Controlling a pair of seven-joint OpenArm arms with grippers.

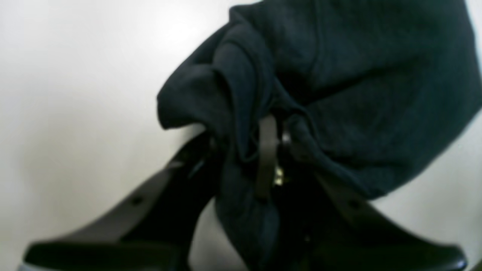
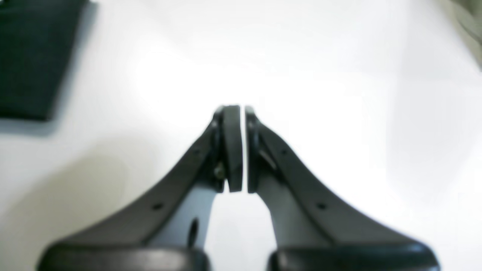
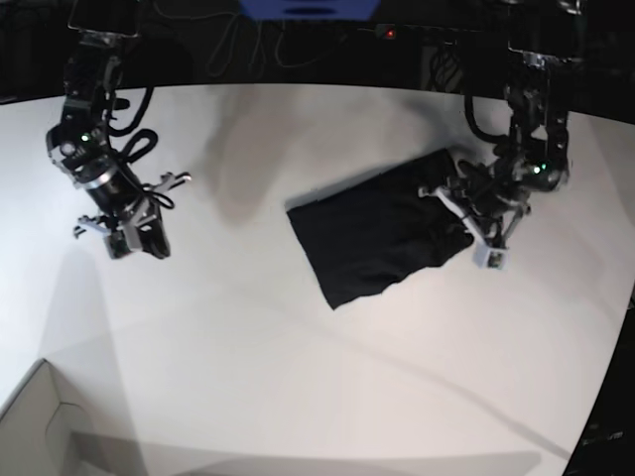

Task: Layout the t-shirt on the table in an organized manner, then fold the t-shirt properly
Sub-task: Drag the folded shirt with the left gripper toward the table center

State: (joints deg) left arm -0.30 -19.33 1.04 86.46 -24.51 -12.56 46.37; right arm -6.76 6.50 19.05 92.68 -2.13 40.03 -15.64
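The black t-shirt lies as a compact, roughly rectangular bundle on the white table, right of centre. My left gripper is at the shirt's right end. In the left wrist view it is shut on a bunched fold of the t-shirt, with cloth wrapped around the fingers. My right gripper hangs over bare table far to the left, apart from the shirt. In the right wrist view it is shut with nothing between its pads, and a corner of the t-shirt shows at the upper left.
A pale cardboard box corner sits at the bottom left of the base view. The table's curved edge runs down the right side. Dark cables and the arm bases line the back edge.
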